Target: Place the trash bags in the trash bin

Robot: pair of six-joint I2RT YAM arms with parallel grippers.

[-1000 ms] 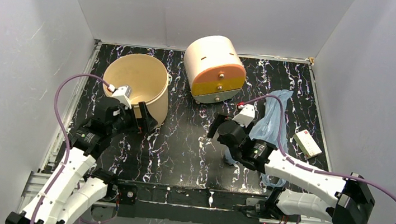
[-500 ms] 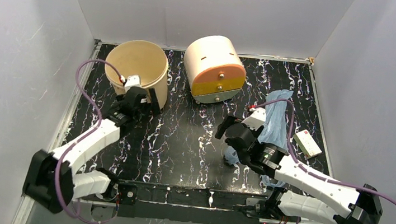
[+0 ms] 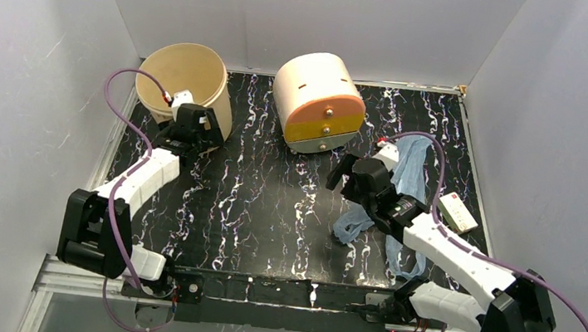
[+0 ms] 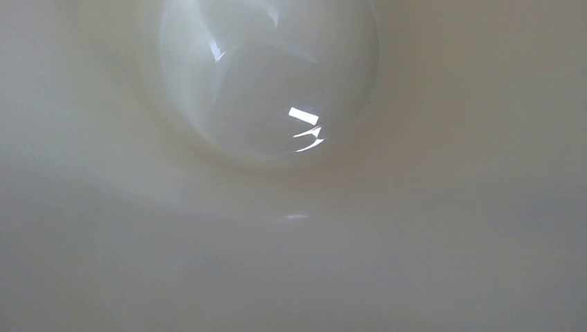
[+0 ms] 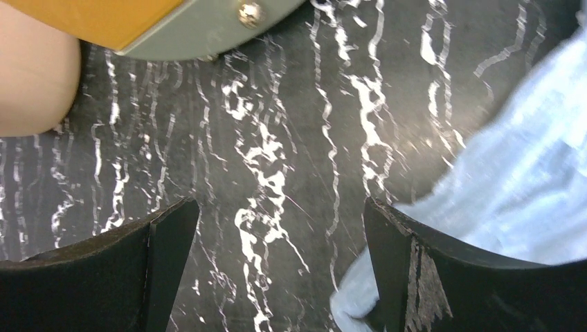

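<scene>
The beige trash bin (image 3: 182, 78) stands at the back left, mouth up. My left gripper (image 3: 196, 127) presses against its near wall, and its jaws look spread. The left wrist view shows only the bin's pale inside (image 4: 270, 83) with nothing in it; my own fingers are hidden there. The pale-blue trash bag (image 3: 412, 167) lies crumpled on the right of the table, partly under my right arm. My right gripper (image 3: 347, 180) hovers open just left of the bag. Bare table shows between its fingers (image 5: 169, 263), and the bag (image 5: 526, 187) lies below the right one.
A cream cylinder with an orange front and knobs (image 3: 319, 102) stands at the back middle, just beyond my right gripper. A small white box (image 3: 457, 211) lies at the right edge. White walls enclose the black marbled table (image 3: 269, 205).
The left arm stretched forward and the bin slid back and to the left with it. The right gripper shifted back and to the right, uncovering more of the bag's lower part.
</scene>
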